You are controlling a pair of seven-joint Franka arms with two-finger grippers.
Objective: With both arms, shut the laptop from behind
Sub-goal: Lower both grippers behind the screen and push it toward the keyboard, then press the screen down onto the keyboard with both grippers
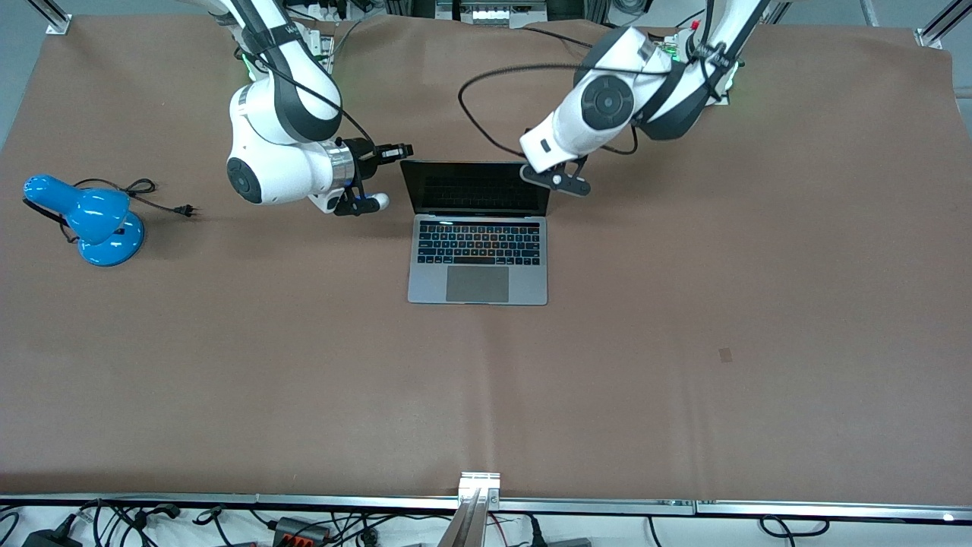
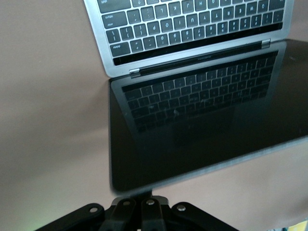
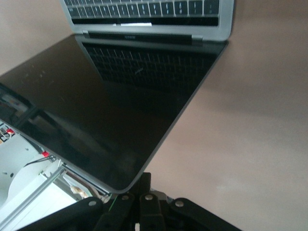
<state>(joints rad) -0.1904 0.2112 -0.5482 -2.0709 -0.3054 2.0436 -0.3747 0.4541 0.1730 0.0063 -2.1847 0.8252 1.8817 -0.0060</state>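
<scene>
The silver-grey laptop (image 1: pixel 478 251) stands open in the middle of the brown table, its dark screen (image 1: pixel 477 187) facing the front camera. My right gripper (image 1: pixel 402 151) is shut and sits at the lid's top corner toward the right arm's end. In the right wrist view its closed fingers (image 3: pixel 146 180) sit just past that rounded corner of the screen (image 3: pixel 110 106). My left gripper (image 1: pixel 541 169) is shut at the lid's other top corner. In the left wrist view its closed fingers (image 2: pixel 153 195) sit against the top edge of the screen (image 2: pixel 202 125). Neither gripper holds anything.
A blue desk lamp (image 1: pixel 95 220) with a black cord and plug (image 1: pixel 186 210) sits toward the right arm's end of the table. A black cable (image 1: pixel 486 99) loops from the left arm above the table. A metal rail (image 1: pixel 478 486) juts at the table's front edge.
</scene>
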